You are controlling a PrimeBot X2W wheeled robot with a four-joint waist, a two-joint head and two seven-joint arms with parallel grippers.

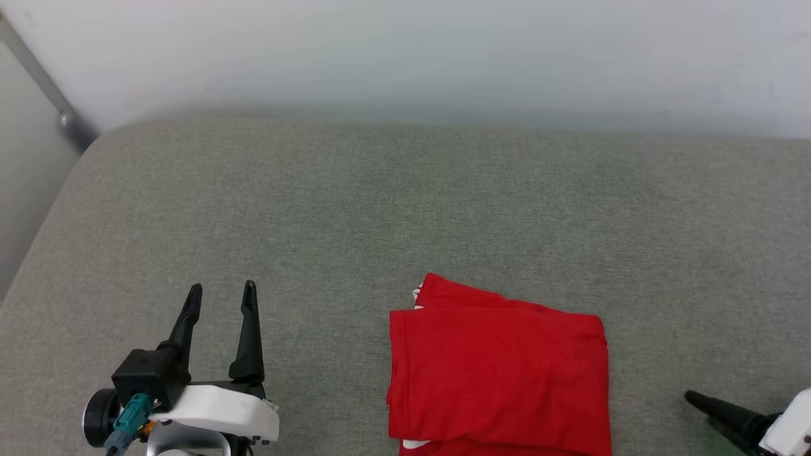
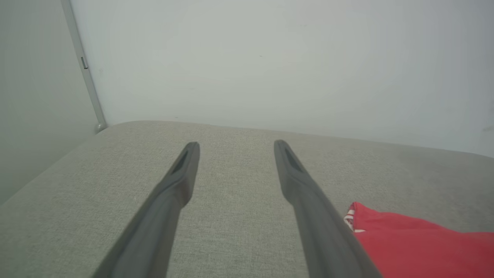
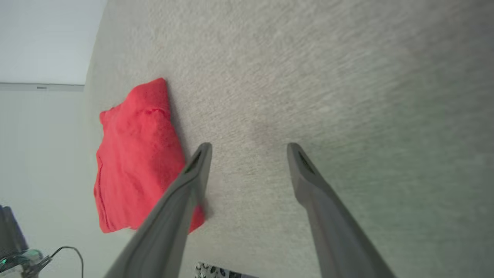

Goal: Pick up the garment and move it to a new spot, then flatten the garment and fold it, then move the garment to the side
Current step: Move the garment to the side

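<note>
The garment point(image 1: 497, 373) lies folded into a red rectangle on the grey cushioned surface point(image 1: 405, 209), near its front edge, with a bit of striped trim showing at its far left corner. In the left wrist view the garment point(image 2: 417, 243) lies at the lower right; in the right wrist view the garment point(image 3: 135, 158) lies left of my fingers. My left gripper point(image 1: 222, 297) hovers open at the lower left, well clear of the cloth, nothing between its fingers point(image 2: 181, 181). At the lower right, one dark finger point(image 1: 716, 408) of my right gripper point(image 3: 249, 148) shows; it is open and empty, just beside the garment.
A white wall point(image 1: 405, 57) runs along the far edge of the surface. A grey metal rail point(image 1: 44, 82) slants down at the far left corner. Bare grey fabric stretches left of and behind the garment.
</note>
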